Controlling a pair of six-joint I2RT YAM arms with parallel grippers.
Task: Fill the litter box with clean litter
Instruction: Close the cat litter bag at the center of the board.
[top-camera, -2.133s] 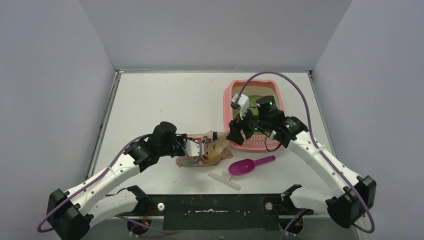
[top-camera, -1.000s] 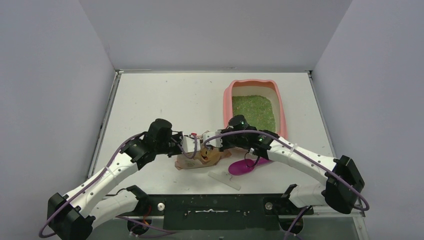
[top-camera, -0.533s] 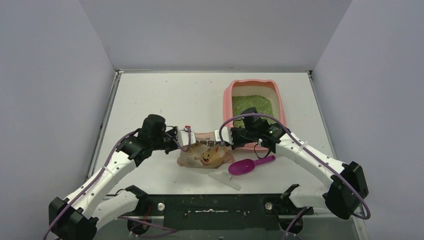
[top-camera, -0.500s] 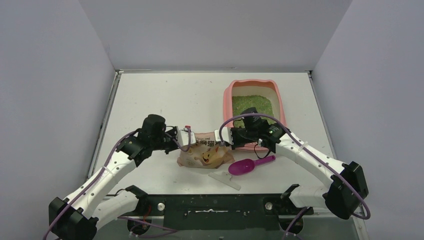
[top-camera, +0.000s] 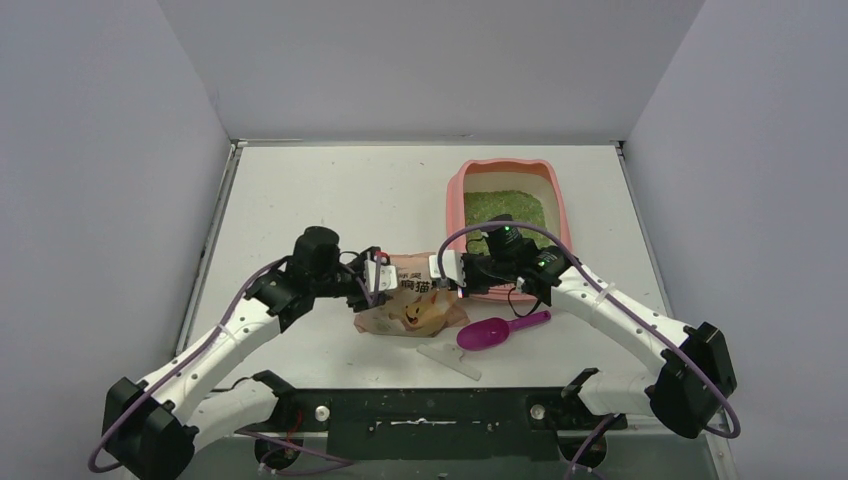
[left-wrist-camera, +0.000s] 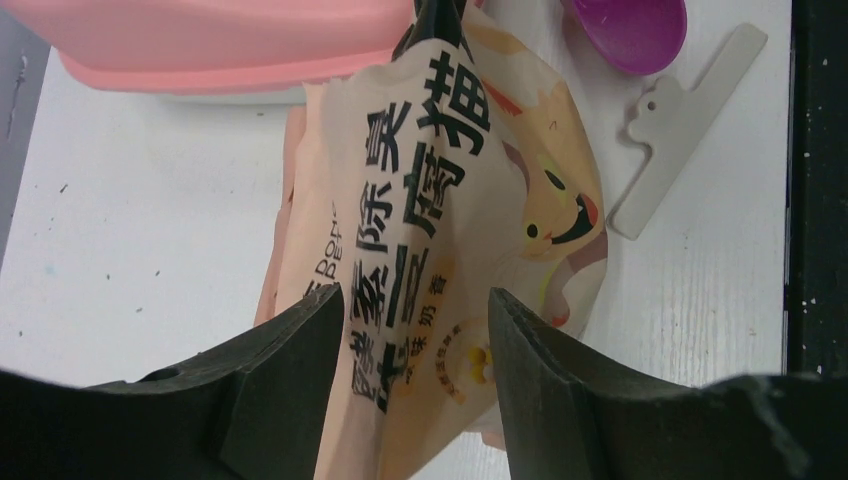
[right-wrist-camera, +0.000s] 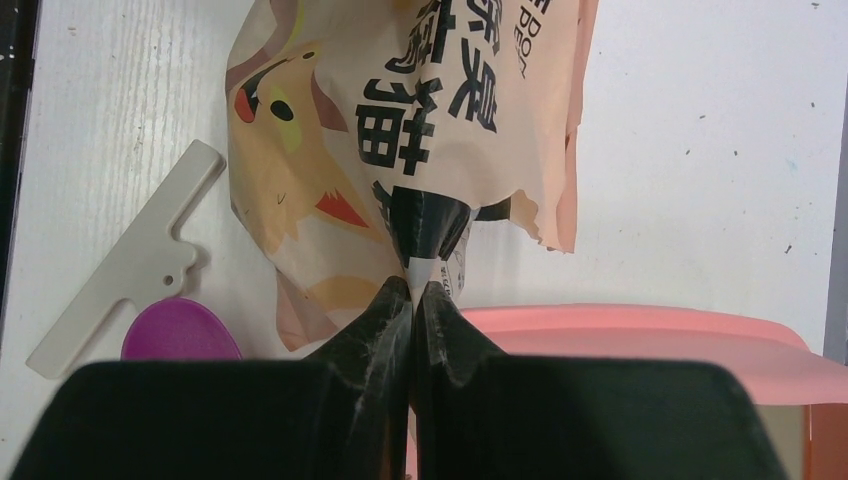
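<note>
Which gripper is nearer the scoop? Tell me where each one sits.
Right. The right gripper pinches the bag's right edge, just up-left of the scoop; the left gripper straddles the bag's other end, farther left.

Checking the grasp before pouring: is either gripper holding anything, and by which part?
The right gripper pinches the litter bag at its edge nearest the litter box; the left gripper is open, straddling the bag.

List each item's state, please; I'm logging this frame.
litter box: upright, holding litter.
litter: green bed inside the box.
litter bag: one edge pinched, rest slumped.
scoop: lying flat, untouched.
bag clip: lying loose.
left gripper: open, straddling the bag.
right gripper: shut on the bag.
</note>
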